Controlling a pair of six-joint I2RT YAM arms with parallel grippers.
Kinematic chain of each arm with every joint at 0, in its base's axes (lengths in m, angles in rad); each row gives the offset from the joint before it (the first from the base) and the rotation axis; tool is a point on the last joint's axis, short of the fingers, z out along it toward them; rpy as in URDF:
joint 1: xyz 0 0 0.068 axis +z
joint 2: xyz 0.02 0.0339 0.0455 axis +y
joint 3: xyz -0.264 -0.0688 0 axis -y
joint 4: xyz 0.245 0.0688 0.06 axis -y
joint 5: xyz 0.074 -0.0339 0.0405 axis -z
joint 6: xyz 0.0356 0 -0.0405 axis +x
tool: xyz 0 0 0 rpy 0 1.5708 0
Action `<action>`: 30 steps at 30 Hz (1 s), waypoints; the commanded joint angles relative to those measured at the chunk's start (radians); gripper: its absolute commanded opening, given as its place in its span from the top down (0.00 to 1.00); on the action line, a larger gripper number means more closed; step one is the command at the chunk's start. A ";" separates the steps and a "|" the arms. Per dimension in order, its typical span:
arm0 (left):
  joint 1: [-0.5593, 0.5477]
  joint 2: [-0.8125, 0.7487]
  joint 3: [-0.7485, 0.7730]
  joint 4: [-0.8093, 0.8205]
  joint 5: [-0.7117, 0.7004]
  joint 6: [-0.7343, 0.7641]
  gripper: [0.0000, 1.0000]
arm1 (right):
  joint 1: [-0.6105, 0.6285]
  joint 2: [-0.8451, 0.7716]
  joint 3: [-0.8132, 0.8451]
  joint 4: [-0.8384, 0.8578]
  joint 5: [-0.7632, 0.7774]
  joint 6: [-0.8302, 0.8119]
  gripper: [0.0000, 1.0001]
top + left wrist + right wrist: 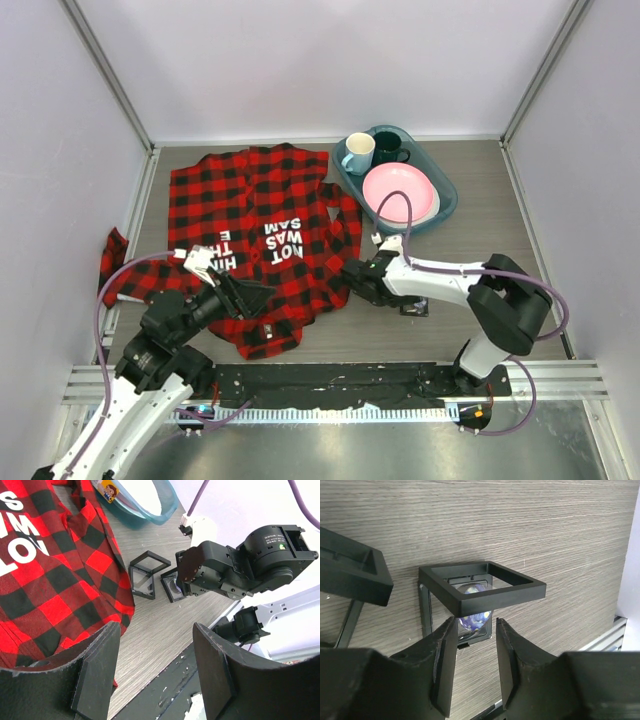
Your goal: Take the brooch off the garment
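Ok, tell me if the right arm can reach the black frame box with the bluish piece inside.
Probably yes: the right gripper sits directly in front of the black frame box, jaws open, with nothing lying between them.

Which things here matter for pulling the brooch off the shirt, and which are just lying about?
Job: shirt, brooch, left tool, right tool.
Lying about: black cases, tray, white mug, dark mug, plate.
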 commanded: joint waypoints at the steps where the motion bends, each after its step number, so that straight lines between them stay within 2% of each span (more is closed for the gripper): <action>1: -0.001 -0.001 0.053 0.003 0.011 0.020 0.36 | 0.000 -0.082 -0.012 0.071 -0.012 -0.067 0.59; 6: -0.001 -0.003 0.064 -0.004 0.011 0.022 0.36 | 0.001 -0.195 -0.014 0.139 -0.044 -0.167 0.56; 8: -0.003 0.002 0.072 -0.005 0.008 0.025 0.36 | 0.001 -0.250 0.012 0.198 -0.117 -0.239 0.55; 11: -0.001 0.023 0.084 -0.001 0.011 0.026 0.35 | 0.001 -0.298 0.057 0.323 -0.226 -0.317 0.54; 14: -0.001 0.072 0.096 -0.005 0.011 0.003 0.32 | 0.001 -0.333 0.077 0.516 -0.330 -0.369 0.52; 15: -0.003 0.093 0.113 -0.011 0.003 -0.004 0.30 | 0.001 -0.327 0.080 0.616 -0.351 -0.379 0.51; 18: -0.003 0.181 0.174 -0.083 -0.026 -0.026 0.29 | 0.001 -0.281 0.107 0.773 -0.412 -0.390 0.51; 20: -0.001 0.230 0.209 -0.134 -0.066 -0.034 0.28 | 0.001 -0.205 0.140 0.826 -0.429 -0.390 0.51; 21: -0.001 0.274 0.243 -0.190 -0.081 -0.037 0.19 | 0.001 -0.177 0.150 0.875 -0.446 -0.388 0.51; 22: -0.001 0.299 0.265 -0.224 -0.116 -0.040 0.15 | 0.001 -0.134 0.160 0.901 -0.455 -0.387 0.51; 26: -0.001 0.368 0.369 -0.408 -0.209 -0.038 0.10 | 0.001 -0.051 0.204 1.024 -0.522 -0.365 0.51; 30: -0.001 0.358 0.414 -0.450 -0.323 -0.066 0.02 | 0.003 -0.005 0.227 1.183 -0.572 -0.356 0.51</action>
